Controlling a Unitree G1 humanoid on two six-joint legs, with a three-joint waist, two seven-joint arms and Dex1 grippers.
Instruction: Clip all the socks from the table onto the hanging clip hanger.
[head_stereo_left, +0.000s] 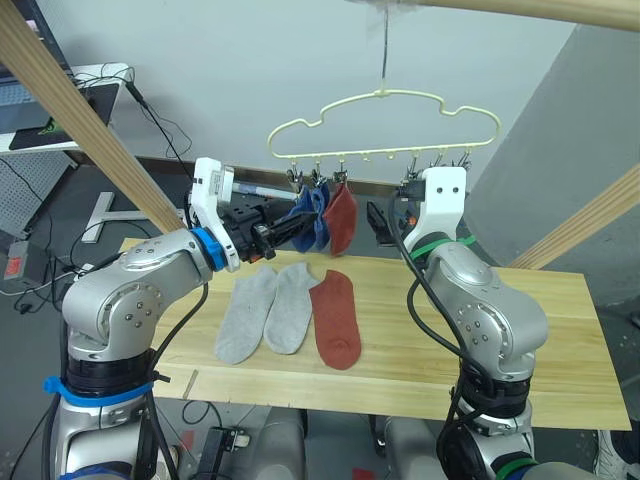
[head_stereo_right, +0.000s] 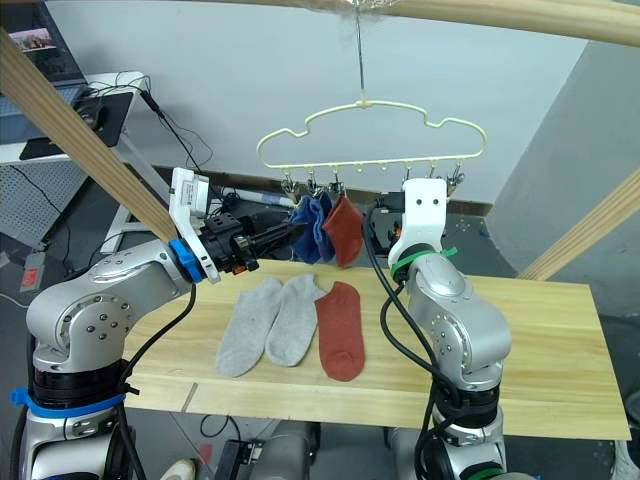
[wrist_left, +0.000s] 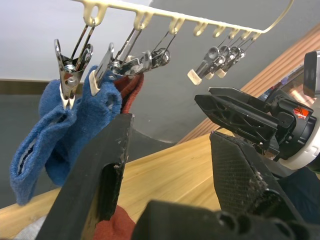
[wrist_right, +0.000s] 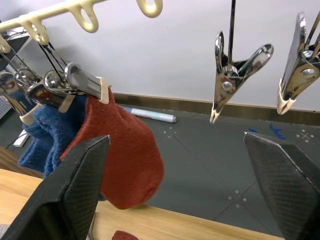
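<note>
Beside left pincer (head_stereo_left: 285, 232) | 2 blue socks (head_stereo_left: 310, 222) | clipped, near fingertips

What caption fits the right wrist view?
Open right gripper beside a rust red sock clipped to the clip hanger.

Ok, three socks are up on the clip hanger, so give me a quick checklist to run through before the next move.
1. Both blue socks clipped on the clip hanger: ok.
2. Hung rust red sock in its clip: ok.
3. Free clips for what remains: ok, several hang empty.
4. Socks left on the table: not ok, two light grey socks and one rust red sock lie flat side by side.
5. Left gripper free for a pick: ok, open, holding nothing, close by the blue socks.
6. Right gripper free: ok, open, raised near the empty clips.
</note>
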